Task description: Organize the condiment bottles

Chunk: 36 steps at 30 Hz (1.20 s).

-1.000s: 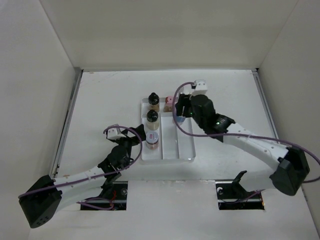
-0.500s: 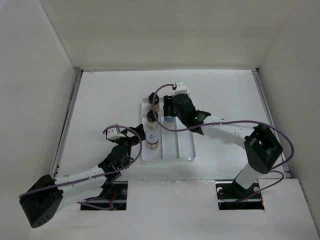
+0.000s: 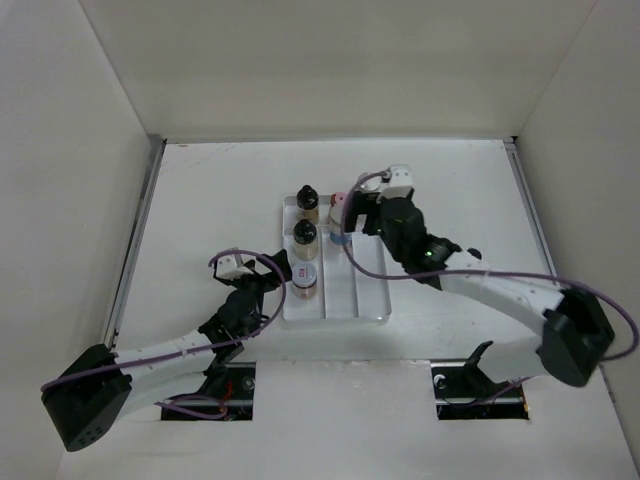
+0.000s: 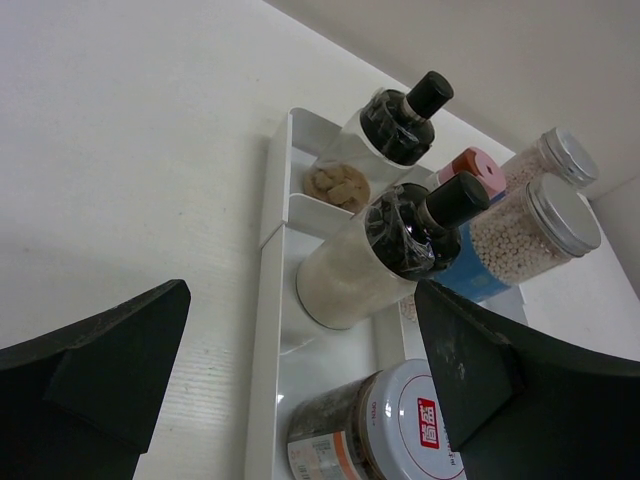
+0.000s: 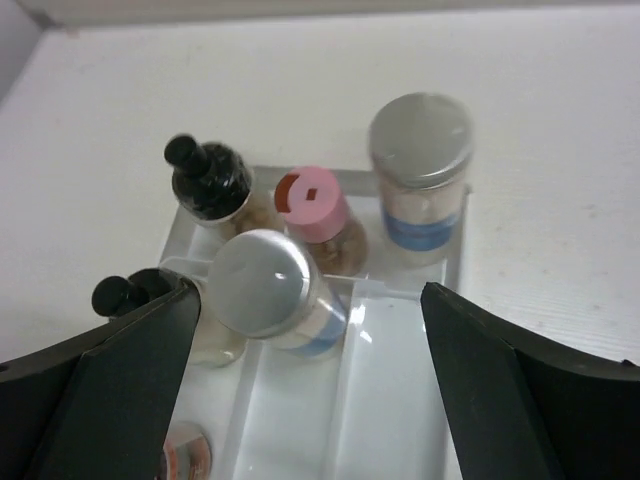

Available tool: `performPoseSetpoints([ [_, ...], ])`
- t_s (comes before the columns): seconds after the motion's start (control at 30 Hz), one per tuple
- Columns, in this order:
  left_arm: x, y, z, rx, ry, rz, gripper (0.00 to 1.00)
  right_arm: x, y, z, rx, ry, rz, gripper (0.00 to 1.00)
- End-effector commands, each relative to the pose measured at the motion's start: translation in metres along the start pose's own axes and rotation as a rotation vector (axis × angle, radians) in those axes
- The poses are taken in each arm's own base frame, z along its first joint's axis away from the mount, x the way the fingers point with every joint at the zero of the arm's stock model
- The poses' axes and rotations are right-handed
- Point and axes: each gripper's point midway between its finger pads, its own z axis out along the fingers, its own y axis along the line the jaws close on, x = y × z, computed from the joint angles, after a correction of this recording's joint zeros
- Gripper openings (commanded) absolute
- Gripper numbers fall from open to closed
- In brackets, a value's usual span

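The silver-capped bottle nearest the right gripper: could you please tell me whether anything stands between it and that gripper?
Nothing visible does. The right gripper hangs open above the silver-capped bottle. The black-capped bottle stands close beside it, near one finger, and the pink-capped bottle is just behind, so a descent might brush them.

Two black-capped bottles (image 5: 210, 180), pink-capped bottle (image 5: 312, 200), two silver-capped blue-label jars (image 5: 420, 140), short white-lidded jar (image 4: 425, 420), all upright, clustered in clear tray (image 5: 400, 380)
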Motion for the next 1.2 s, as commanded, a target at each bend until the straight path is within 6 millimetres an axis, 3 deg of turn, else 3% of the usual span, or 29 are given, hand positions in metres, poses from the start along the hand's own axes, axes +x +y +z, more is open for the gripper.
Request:
performPoseSetpoints([
  [0.0,-0.013,-0.009,0.001,0.024,-0.038,-0.06,0.99,-0.039,-0.041,-0.035,0.062,-0.126,0.119,1.0],
  [0.07,-0.013,-0.01,0.001,0.026,-0.038,-0.061,0.99,-0.027,-0.086,-0.055,0.173,-0.115,0.152,0.89],
  [0.1,-0.012,-0.01,0.0,0.029,-0.036,-0.061,0.99,-0.016,-0.114,-0.065,0.243,-0.098,0.177,0.79],
  [0.2,-0.013,-0.011,0.0,0.034,-0.038,-0.066,0.99,0.01,-0.167,-0.085,0.38,-0.039,0.22,0.48],
  [0.3,-0.013,-0.012,0.0,0.033,-0.035,-0.063,0.99,0.026,-0.187,-0.091,0.444,0.023,0.207,0.42],
  [0.37,-0.011,-0.011,0.0,0.03,-0.03,-0.057,0.99,0.035,-0.198,-0.09,0.495,0.065,0.183,0.53],
  [0.43,-0.012,-0.012,0.0,0.031,-0.032,-0.059,0.99,0.042,-0.2,-0.085,0.511,0.088,0.166,0.8],
  [0.5,-0.011,-0.012,0.001,0.03,-0.03,-0.055,0.99,0.052,-0.202,-0.079,0.519,0.122,0.164,0.85],
  [0.63,-0.01,-0.012,0.001,0.032,-0.027,-0.054,0.99,0.058,-0.205,-0.069,0.536,0.139,0.15,0.86],
  [0.8,-0.009,-0.012,0.001,0.036,-0.022,-0.052,0.99,0.067,-0.212,-0.059,0.552,0.16,0.148,0.78],
  [0.97,-0.009,-0.012,0.001,0.032,-0.022,-0.048,0.99,0.075,-0.213,-0.05,0.556,0.178,0.138,0.53],
  [1.07,-0.01,-0.012,0.001,0.034,-0.024,-0.052,0.99,0.059,-0.215,-0.058,0.592,0.115,0.122,0.41],
  [1.17,-0.009,-0.012,0.001,0.032,-0.022,-0.048,0.99,0.028,-0.19,-0.07,0.527,0.027,0.105,0.4],
])
